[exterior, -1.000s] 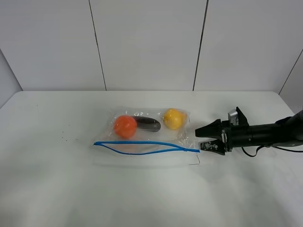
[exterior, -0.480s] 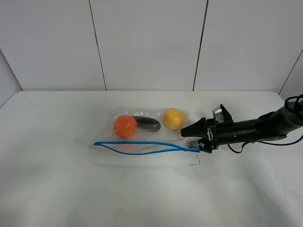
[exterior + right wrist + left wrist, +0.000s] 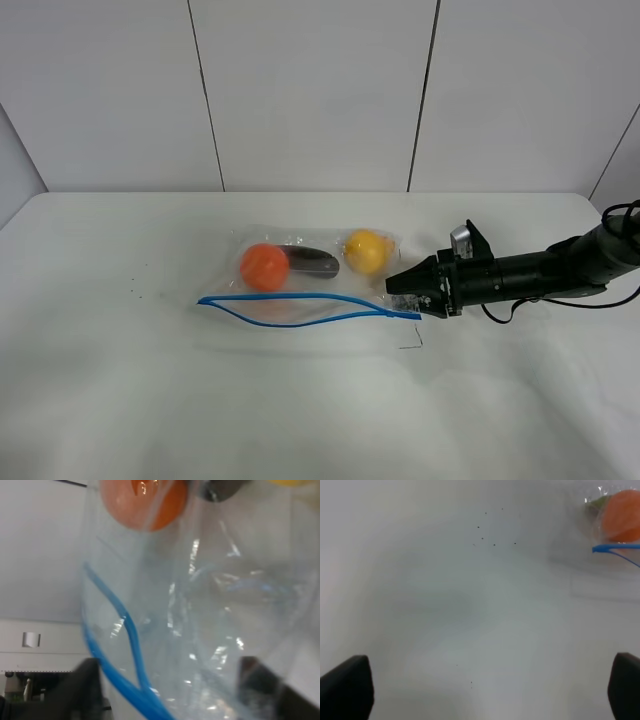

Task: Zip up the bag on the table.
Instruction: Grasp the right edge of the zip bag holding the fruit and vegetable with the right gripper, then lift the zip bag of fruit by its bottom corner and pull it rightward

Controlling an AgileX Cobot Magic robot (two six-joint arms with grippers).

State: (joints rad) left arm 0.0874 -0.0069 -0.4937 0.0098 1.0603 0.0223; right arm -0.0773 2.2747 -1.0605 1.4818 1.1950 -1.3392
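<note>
Logging positions from the high view: the bag [image 3: 300, 288] lay flat near the middle of the table [image 3: 120, 400]. Its blue zipper strip [image 3: 210, 302] ran along the 6 o'clock edge. The two strands were parted over most of their length and met at the 3 o'clock end. Through the plastic showed an orange item [image 3: 264, 267] at 9 o'clock, a dark item [image 3: 312, 262] in the middle and a yellow item [image 3: 366, 251] toward 2 o'clock.

The right gripper [image 3: 405, 293] reached in from 3 o'clock to the bag's corner at the zipper end. In its wrist view the fingers [image 3: 85, 690] stood apart, one on each side of the crinkled plastic, not pressed together. Contact with the film could not be told.

The left gripper [image 3: 492, 690] hung over the table off the bag's 9 o'clock end, jaws spread wide, with dark specks [image 3: 487, 532] on the surface.
</note>
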